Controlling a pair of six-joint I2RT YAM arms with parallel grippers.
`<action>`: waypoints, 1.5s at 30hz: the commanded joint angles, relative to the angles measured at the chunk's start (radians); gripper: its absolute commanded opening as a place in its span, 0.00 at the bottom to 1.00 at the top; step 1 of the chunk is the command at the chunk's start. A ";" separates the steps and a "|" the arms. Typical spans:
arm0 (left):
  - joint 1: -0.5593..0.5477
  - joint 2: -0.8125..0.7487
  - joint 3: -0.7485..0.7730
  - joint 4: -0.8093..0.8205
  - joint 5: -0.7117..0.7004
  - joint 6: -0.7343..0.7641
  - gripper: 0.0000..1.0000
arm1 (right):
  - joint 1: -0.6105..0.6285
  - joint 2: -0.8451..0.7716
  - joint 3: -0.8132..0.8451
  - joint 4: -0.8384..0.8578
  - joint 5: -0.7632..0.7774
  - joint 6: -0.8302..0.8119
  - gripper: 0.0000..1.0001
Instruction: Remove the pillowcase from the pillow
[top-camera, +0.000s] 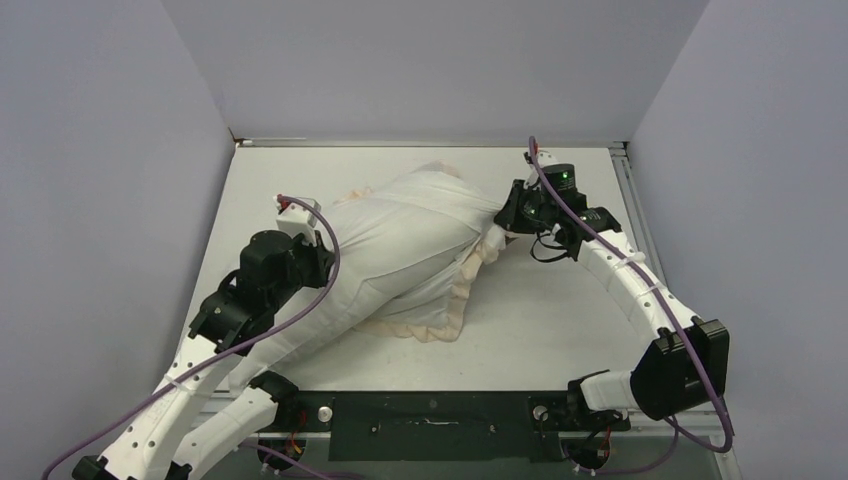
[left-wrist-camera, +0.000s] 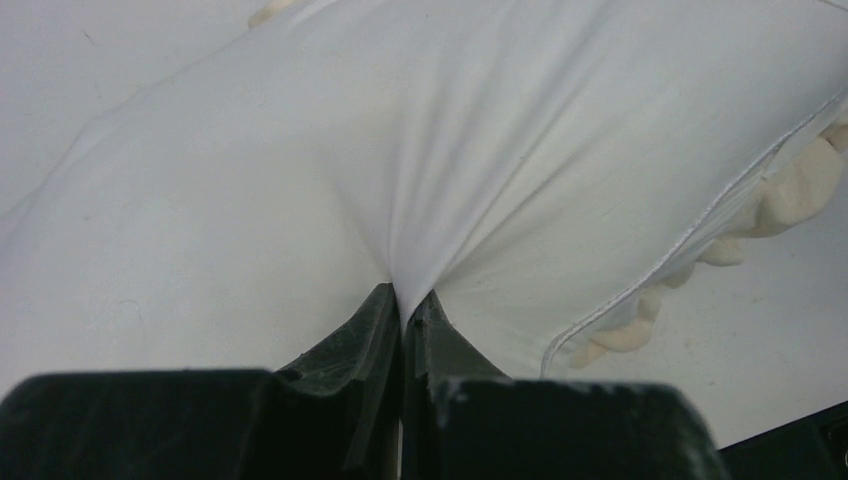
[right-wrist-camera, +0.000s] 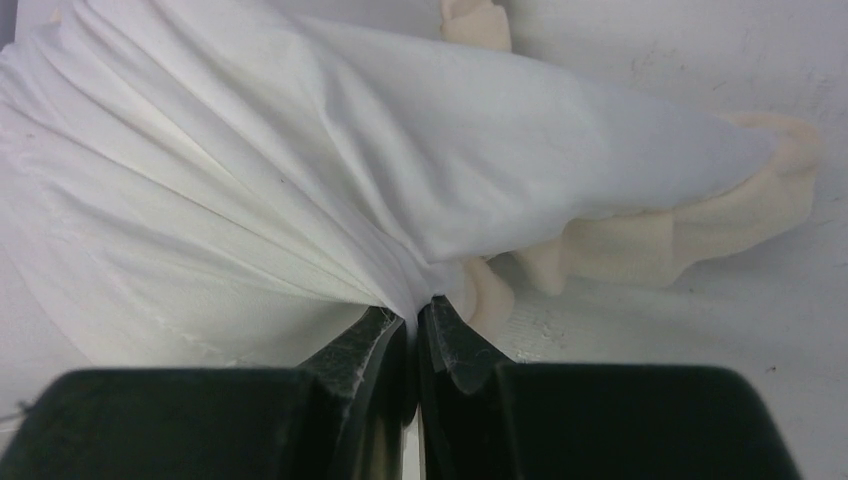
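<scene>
Pinching soft, light cloth, both closed tight: right gripper (right-wrist-camera: 415, 312) grips the limp cream-frilled white pillowcase (right-wrist-camera: 250, 170), far-right edge; left gripper (left-wrist-camera: 405, 305) the plump plain white pillow (left-wrist-camera: 200, 210), near-left.

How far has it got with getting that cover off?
Partly done, it seems: the pillow pokes out frill-less at near left. In hand: left gripper pinches it there, I think; right gripper pinches the pillowcase at its far end. Remaining: most of the pillow is inside.
</scene>
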 joint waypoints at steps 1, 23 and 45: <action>0.036 -0.046 -0.028 0.010 -0.046 0.057 0.00 | -0.081 -0.066 -0.078 0.072 0.013 -0.088 0.14; 0.037 0.058 0.141 0.049 0.027 0.073 0.90 | 0.176 0.206 0.316 0.063 -0.034 -0.232 0.84; 0.153 0.630 0.252 0.059 0.206 -0.078 0.89 | 0.309 0.444 0.554 0.012 0.044 -0.294 0.94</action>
